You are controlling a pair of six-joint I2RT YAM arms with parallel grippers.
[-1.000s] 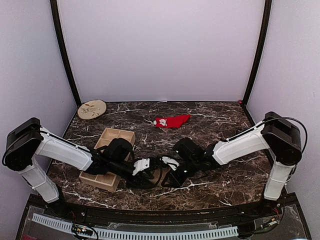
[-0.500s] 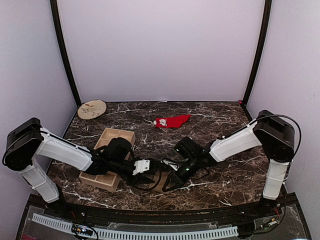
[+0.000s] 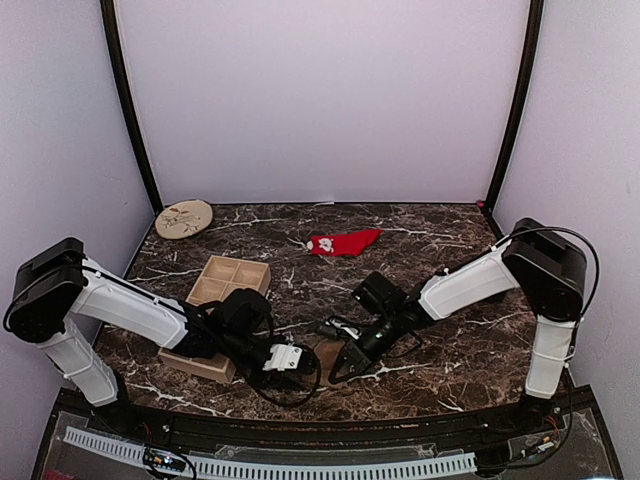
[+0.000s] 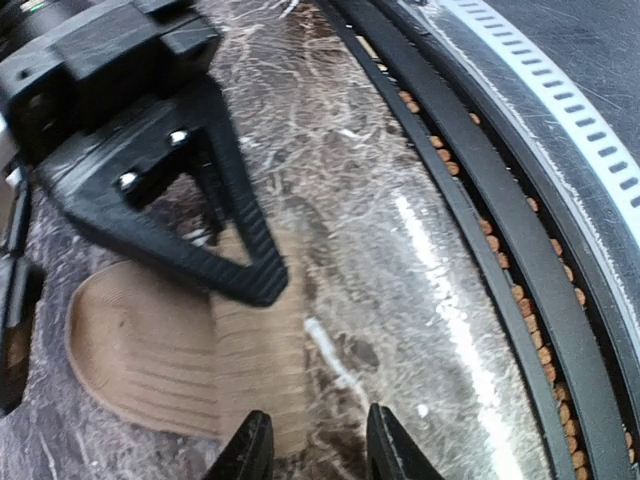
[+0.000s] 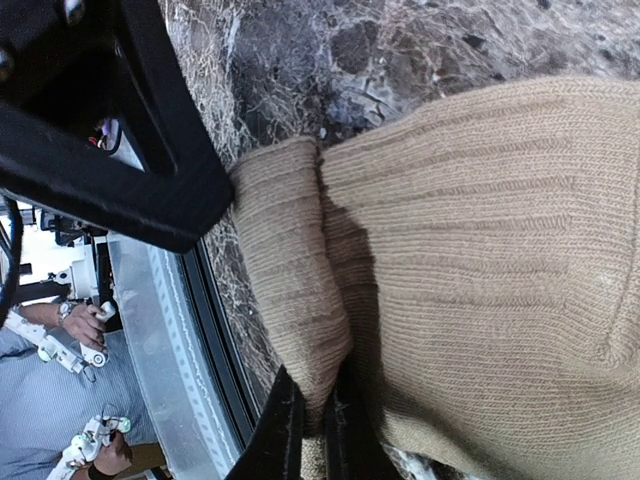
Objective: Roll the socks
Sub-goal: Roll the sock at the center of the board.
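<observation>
Dark marble table (image 3: 450, 250), tan sock (image 5: 480, 250) pinched in right tool (image 5: 310, 425), left tool (image 4: 315, 455) part-open, empty, beside it.

A ribbed tan-brown knitted sock (image 5: 480, 250) is lying near the front, one edge folding over; a bright red fabric sock (image 3: 343, 242) is lying flat well behind.

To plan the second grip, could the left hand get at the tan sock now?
Probably yes: the left hand is open right at the tan sock's ribbed end; the right hand pinches only one fold.
</observation>
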